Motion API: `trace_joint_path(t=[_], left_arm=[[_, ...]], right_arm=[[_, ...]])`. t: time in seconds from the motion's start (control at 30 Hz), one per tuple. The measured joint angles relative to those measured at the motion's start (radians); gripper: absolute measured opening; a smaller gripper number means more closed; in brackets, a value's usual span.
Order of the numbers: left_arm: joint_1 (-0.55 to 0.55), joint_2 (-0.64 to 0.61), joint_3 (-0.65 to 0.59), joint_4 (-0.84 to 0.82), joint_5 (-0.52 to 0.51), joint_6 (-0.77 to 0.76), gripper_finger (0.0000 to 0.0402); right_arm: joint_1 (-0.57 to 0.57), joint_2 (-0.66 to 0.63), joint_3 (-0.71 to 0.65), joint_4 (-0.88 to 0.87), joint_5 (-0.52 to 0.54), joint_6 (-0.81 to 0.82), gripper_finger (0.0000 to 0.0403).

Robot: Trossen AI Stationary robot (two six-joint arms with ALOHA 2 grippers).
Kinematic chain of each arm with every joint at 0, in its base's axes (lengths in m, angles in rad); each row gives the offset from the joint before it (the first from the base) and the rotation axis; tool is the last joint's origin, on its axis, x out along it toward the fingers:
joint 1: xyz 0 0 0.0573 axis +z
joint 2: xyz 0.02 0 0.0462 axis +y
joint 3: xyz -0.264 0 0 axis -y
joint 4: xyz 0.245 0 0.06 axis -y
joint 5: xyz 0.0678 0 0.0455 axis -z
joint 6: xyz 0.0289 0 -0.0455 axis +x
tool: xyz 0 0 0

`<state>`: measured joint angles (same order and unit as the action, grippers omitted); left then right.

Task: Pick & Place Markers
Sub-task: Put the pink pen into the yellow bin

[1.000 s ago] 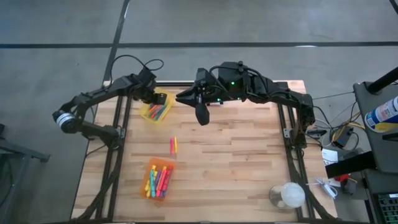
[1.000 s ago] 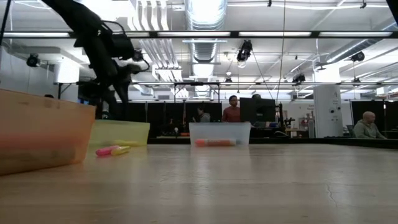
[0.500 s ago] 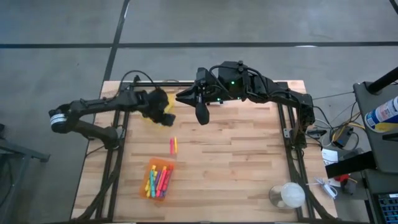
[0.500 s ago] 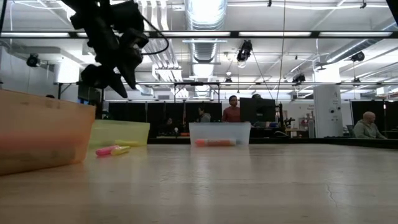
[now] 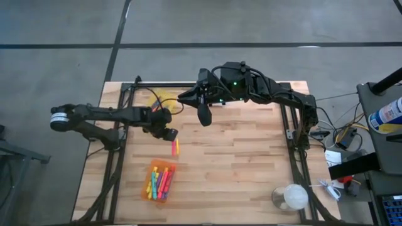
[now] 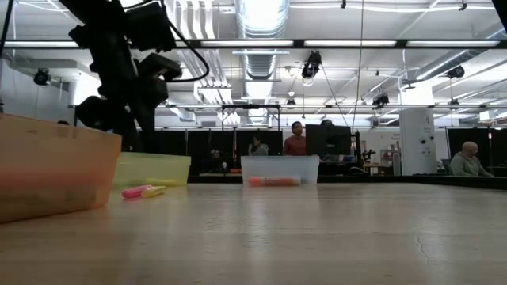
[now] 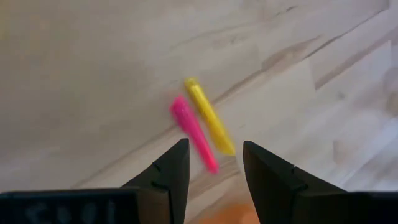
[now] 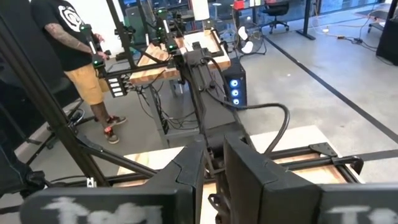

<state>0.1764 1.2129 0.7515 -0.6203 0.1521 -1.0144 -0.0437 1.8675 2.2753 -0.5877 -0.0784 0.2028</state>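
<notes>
Two loose markers, one pink [image 7: 194, 134] and one yellow [image 7: 209, 117], lie side by side flat on the wooden table [image 5: 239, 157]; in the high view they show as a pair [image 5: 175, 147]. My left gripper [image 5: 168, 133] hangs just above them on their far-left side, open and touching nothing, and the left wrist view shows both markers beyond its fingertips [image 7: 214, 152]. Several more markers lie in the orange bin [image 5: 161, 181]. My right gripper [image 5: 204, 116] waits over the far middle of the table, its fingers a narrow gap apart [image 8: 214, 165].
A yellow bin [image 5: 161, 96] stands at the far left of the table, partly behind the left arm's cable. In the low view a clear bin [image 6: 280, 170] holds an orange marker. A clear round container [image 5: 290, 197] sits at the near right corner. People stand in the room beyond.
My left gripper has left the spot over the yellow bin and swung toward the table's near edge and slightly right, coming down over the two loose markers. The markers and the bins have stayed where they were. The right arm has kept still.
</notes>
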Motion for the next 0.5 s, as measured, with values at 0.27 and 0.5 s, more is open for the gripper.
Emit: trace_joint_path(t=[0.27, 0.5], left_arm=[[-0.024, 0.021, -0.115, 0.17, -0.013, -0.084, 0.0142], [-0.052, 0.115, -0.129, 0.202, 0.014, -0.113, 0.0142]], right_arm=[[0.0, 0.0, 0.0, -0.001, -0.001, 0.0, 0.0057], [0.0, 0.0, 0.0, -0.006, -0.001, -0.024, 0.0057]])
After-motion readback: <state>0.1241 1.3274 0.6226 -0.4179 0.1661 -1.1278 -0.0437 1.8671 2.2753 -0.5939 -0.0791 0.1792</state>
